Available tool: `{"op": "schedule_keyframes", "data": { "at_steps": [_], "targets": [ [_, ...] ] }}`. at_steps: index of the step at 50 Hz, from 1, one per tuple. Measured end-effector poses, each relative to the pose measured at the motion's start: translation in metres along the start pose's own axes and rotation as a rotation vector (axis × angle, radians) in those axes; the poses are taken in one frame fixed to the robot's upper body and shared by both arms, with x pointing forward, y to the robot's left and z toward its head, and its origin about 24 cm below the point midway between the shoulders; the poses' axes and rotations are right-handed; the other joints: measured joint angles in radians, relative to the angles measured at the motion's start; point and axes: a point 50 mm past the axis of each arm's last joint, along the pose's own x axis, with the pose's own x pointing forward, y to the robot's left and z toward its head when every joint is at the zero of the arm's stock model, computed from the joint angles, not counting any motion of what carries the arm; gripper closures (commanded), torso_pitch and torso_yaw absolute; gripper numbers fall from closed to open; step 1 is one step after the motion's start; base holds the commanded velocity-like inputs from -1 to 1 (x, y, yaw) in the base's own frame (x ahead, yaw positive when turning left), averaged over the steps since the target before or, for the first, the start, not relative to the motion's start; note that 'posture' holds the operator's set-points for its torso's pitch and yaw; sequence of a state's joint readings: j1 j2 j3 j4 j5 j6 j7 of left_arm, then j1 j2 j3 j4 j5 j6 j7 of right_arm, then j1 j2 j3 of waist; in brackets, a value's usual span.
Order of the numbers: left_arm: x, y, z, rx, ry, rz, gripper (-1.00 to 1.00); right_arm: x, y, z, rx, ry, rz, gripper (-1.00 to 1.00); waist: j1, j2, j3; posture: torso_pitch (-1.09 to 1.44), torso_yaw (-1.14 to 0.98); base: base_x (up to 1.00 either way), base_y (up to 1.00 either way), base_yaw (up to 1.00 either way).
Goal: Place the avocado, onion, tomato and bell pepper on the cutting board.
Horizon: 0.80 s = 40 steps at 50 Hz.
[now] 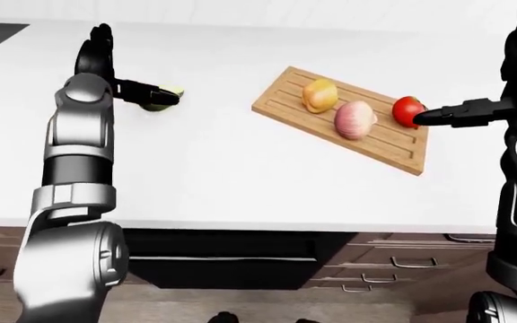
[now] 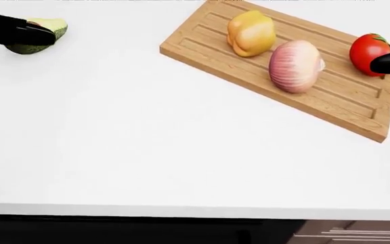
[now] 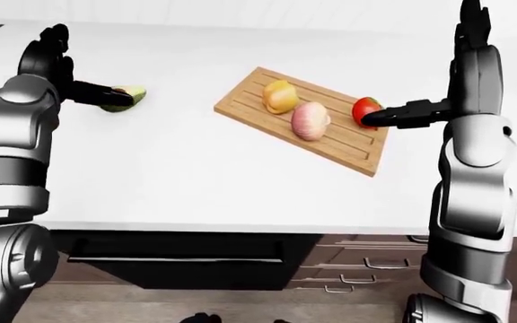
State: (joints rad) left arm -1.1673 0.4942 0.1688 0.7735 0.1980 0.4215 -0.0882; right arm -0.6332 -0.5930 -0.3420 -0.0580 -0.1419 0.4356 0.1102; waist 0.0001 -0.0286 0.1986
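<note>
at the left of the head view the left hand (image 2: 19, 31) reaches its dark fingers over the avocado (image 2: 46, 30), not yet touching it. well to that hand's right, the cutting board (image 2: 208, 53) on the white counter (image 2: 147, 142) carries the bell pepper (image 2: 251, 33), then the onion (image 2: 295, 66), then the tomato (image 2: 368, 53). the right hand (image 1: 456, 113) points a finger near the tomato, not touching it, its closure unclear.

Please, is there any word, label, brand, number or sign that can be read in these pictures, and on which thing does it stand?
None: no text shows in any view.
The grooved wooden cutting board, the yellow bell pepper, the pink-striped onion, the red tomato, the halved green avocado and the white counter are all unmarked.
</note>
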Motion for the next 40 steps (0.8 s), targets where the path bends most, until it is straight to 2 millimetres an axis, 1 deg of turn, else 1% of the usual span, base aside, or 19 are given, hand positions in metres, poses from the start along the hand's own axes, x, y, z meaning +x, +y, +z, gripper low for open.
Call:
{"op": "schedule_keyframes", "data": {
  "at_steps": [5, 11, 21, 40],
  "targets": [
    [0.001, -0.001, -0.013, -0.019, 0.036, 0.005, -1.00, 0.001, 0.001, -0.001, -0.002, 0.002, 0.002, -1.00, -0.001, 0.000, 0.001, 0.28, 0.00, 0.00, 0.00, 0.00],
    [0.000, -0.002, -0.020, -0.031, 0.051, 0.009, -1.00, 0.001, 0.002, -0.001, -0.003, 0.003, 0.002, -1.00, 0.000, 0.001, 0.001, 0.28, 0.00, 0.00, 0.00, 0.00],
    [0.006, -0.011, -0.035, -0.069, 0.094, 0.006, -1.00, 0.000, 0.002, -0.001, -0.004, 0.001, 0.004, -1.00, 0.001, 0.000, -0.002, 0.28, 0.00, 0.00, 0.00, 0.00],
    [0.009, -0.013, -0.044, -0.070, 0.097, 0.052, -1.00, 0.000, 0.003, -0.002, -0.006, 0.004, 0.005, -1.00, -0.002, 0.003, -0.008, 0.28, 0.00, 0.00, 0.00, 0.00]
  ]
}}
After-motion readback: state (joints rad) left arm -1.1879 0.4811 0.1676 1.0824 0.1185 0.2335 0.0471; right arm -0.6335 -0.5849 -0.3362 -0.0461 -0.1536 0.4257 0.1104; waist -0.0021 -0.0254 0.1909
